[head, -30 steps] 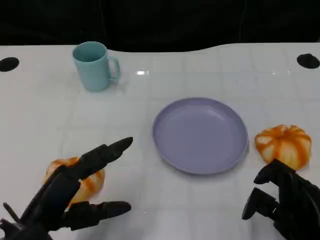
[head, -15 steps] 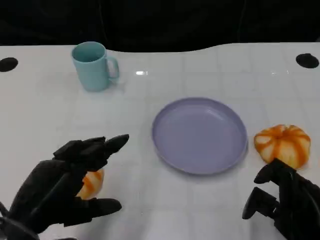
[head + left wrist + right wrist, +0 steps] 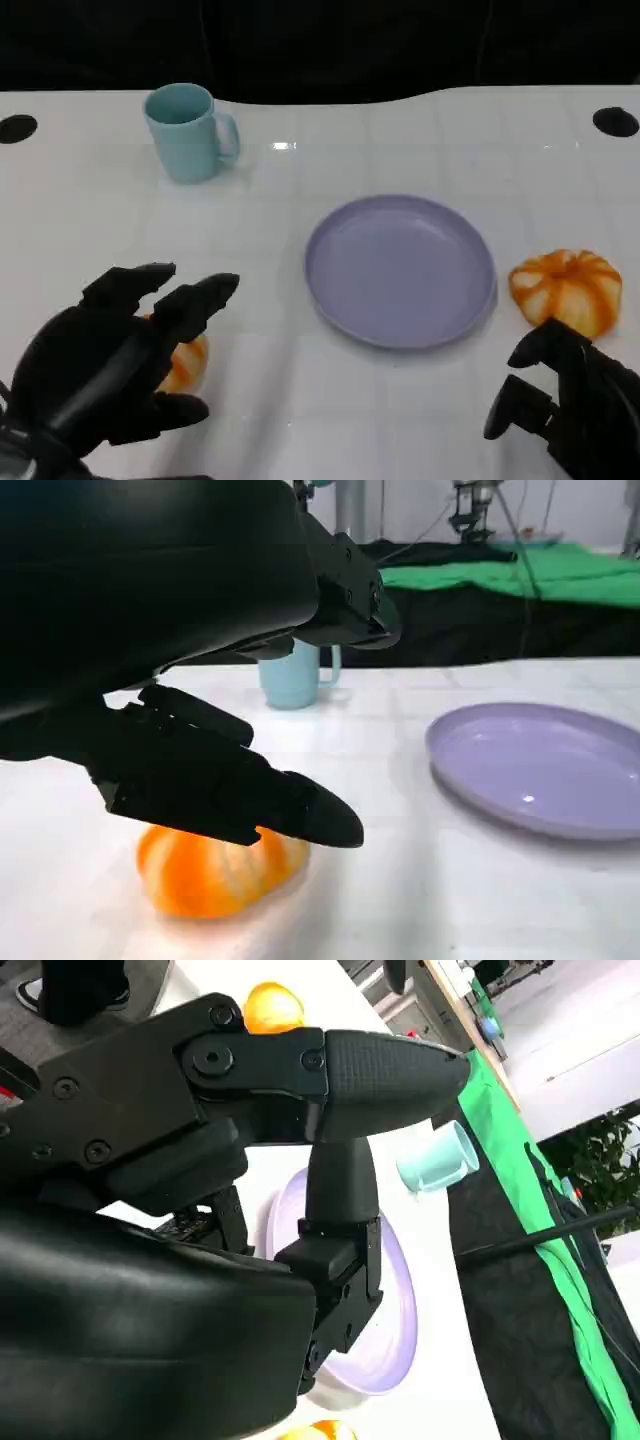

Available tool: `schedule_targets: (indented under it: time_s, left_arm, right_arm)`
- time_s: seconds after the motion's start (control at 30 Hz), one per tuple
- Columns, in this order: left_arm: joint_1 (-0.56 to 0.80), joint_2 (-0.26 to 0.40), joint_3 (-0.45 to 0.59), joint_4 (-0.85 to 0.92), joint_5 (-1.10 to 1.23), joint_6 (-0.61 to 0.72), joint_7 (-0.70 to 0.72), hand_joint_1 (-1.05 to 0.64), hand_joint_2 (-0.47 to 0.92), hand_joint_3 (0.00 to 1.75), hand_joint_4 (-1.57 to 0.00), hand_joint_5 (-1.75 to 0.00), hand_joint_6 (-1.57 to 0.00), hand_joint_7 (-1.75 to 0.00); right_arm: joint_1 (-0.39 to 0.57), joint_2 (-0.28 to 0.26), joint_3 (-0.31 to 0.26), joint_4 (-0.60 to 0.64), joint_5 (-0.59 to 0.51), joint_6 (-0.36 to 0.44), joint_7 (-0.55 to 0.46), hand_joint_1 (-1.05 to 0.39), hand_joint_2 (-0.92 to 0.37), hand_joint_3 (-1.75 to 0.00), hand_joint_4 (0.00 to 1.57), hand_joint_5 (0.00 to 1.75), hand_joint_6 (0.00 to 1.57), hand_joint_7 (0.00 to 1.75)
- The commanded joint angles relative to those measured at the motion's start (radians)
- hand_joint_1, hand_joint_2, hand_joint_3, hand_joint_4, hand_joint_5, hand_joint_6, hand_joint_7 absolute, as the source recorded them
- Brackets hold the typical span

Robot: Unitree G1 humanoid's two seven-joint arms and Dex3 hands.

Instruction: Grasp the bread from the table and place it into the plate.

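White glossy tabletop [image 3: 300, 400], black backdrop behind. A round lavender plate [image 3: 400, 270] is seen at centre, nothing on it; a pale teal ceramic mug [image 3: 190, 130] stands well behind and to its left. Two orange-and-cream striped round bread rolls are noted: one [image 3: 185, 362] at the near left, mostly covered from above by the left hand [image 3: 110, 365], and another [image 3: 568, 288] just right of the plate, near the right hand [image 3: 560, 405]. In the left wrist view the near-left bread roll [image 3: 220, 870] is seen resting on the table under the spread black fingers [image 3: 230, 790], which arch over it; no closure on it is visible, so the left hand is judged empty with fingers apart. The right hand is seen with fingers partly curled, nothing held; whether it counts as closed cannot be told. Step in hand is judged to be the turning and level moving of the left hand near the left roll. For a sound grasp, the palm should be lowered until thumb and fingers straddle the roll's widest part, closure kept gentle so the soft crust is not crushed, and the roll lifted clear before being carried rightward over the plate's rim.
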Motion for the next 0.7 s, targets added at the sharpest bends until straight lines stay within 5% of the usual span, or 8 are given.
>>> schedule_targets:
  time_s: [0.03,0.7]
  left_arm:
    - [-0.019,0.034,-0.026,-0.039,0.063,0.078,-0.074,-0.49,0.84,0.0,-0.05,-0.26,-0.24,0.0]
    - [-0.175,0.078,-0.151,0.082,0.213,0.262,-0.243,-0.38,0.82,0.0,-0.05,-0.16,-0.17,0.0]
  right_arm:
    - [0.004,-0.009,-0.008,-0.005,0.012,0.003,0.005,-0.48,-0.91,-0.51,0.66,1.75,0.46,1.7]
    - [0.009,-0.015,-0.009,-0.006,0.009,0.0,0.013,-0.49,-0.92,-0.5,0.66,1.75,0.46,1.71]
